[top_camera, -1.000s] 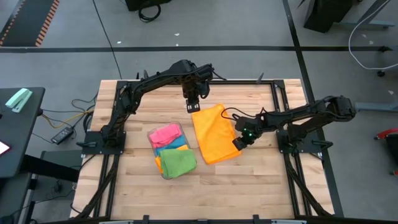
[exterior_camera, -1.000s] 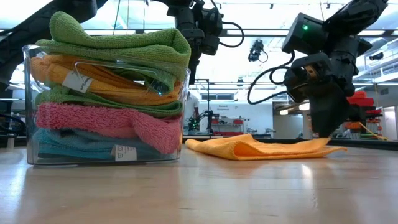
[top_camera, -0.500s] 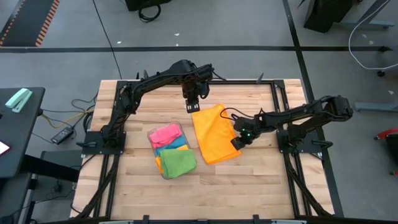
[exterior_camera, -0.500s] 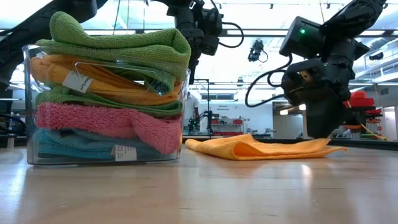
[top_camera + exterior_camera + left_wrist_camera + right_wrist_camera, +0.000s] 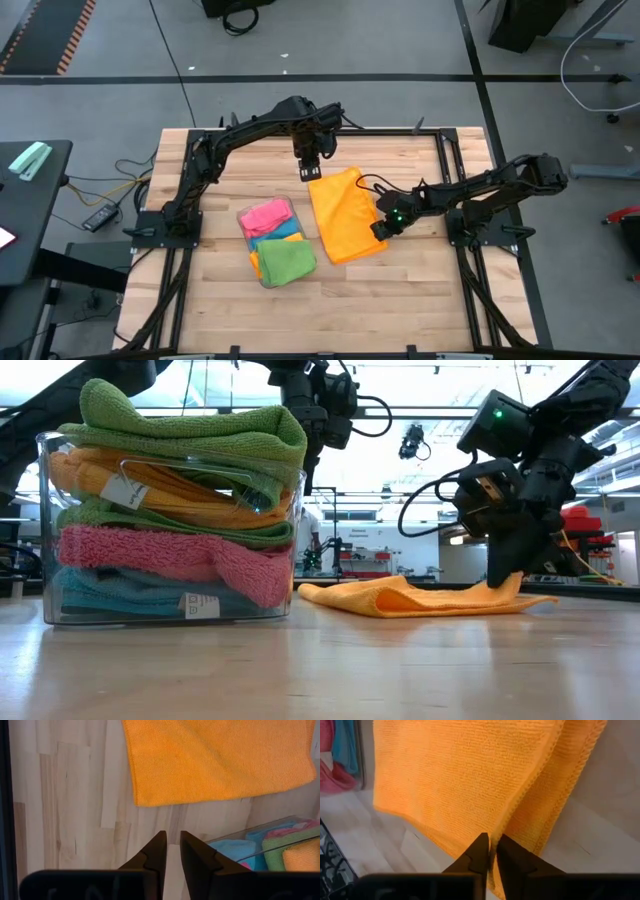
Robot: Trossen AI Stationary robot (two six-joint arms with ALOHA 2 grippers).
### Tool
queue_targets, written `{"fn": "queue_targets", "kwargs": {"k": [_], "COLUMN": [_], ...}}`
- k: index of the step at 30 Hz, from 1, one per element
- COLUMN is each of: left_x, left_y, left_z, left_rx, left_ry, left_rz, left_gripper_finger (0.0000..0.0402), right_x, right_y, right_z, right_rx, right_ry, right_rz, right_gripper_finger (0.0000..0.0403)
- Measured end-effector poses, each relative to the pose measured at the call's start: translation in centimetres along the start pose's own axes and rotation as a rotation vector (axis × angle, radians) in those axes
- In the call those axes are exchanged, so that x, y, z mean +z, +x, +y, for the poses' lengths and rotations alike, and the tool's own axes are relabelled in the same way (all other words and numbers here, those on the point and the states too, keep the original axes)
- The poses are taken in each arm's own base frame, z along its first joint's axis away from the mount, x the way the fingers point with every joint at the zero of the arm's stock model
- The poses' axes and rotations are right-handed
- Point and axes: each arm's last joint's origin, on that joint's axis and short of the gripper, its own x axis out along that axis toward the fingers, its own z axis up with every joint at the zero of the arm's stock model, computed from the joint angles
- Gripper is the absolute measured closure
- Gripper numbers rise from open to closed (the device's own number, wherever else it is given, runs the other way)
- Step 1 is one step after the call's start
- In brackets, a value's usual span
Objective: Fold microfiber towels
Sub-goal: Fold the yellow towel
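While the orange towel (image 5: 346, 214) lies flat on the wooden table (image 5: 420, 290), just beside the clear plastic tray (image 5: 290, 550), we see it already doubled once, with two layered hems showing along its right-hand edge in the right wrist view. The right gripper (image 5: 381, 228) sits at that edge, its fingers pressed together on the hem of the upper layer, a thin pinch of cloth caught between them. We judge the main risk to be that the pinch holds one layer only, or too little of it: if the arm lifts, the hem may slip free, or the top layer may peel away from the lower one and undo the fold. A drag across the table could also bunch the towel toward the tray, where folded green, orange, pink and blue towels (image 5: 170, 510) are stacked high above the rim and might be nudged. The left gripper (image 5: 309, 171) hovers above the far edge of the orange towel with its fingers nearly together and nothing between them, so we cannot count on it pinning the cloth if the right arm pulls.
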Motion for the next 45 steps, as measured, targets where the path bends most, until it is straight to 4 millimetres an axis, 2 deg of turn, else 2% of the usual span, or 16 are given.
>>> {"fn": "queue_targets", "kwargs": {"k": [8,17,24,31,39,45], "left_x": [0.0,0.0,0.0,0.0,0.0,0.4], "left_y": [0.0,0.0,0.0,0.0,0.0,0.2], "left_z": [0.0,0.0,0.0,0.0,-0.4,-2.0], "left_rx": [0.0,0.0,0.0,0.0,-0.042,-0.062], "left_ry": [0.0,0.0,0.001,0.0,0.005,0.069], "left_rz": [0.0,0.0,0.0,0.0,-0.003,-0.003], "left_gripper_finger": [0.0343,0.0342,0.0343,0.034,0.0342,0.0319], "right_x": [-0.1,-0.6,-1.0,-1.1,-1.4,-1.7], "right_y": [0.0,-0.6,-1.5,-1.6,-1.6,-1.7], "right_z": [-0.1,0.5,0.0,-0.1,-0.7,-1.1], "right_rx": [-0.003,0.07,0.014,0.015,-0.054,-0.08], "right_ry": [-0.007,-0.027,0.008,-0.007,0.007,-0.017], "right_rz": [0.021,0.092,0.096,0.119,0.14,0.183], "right_gripper_finger": [0.0395,0.04,0.0401,0.04,0.0361,0.0291]}}
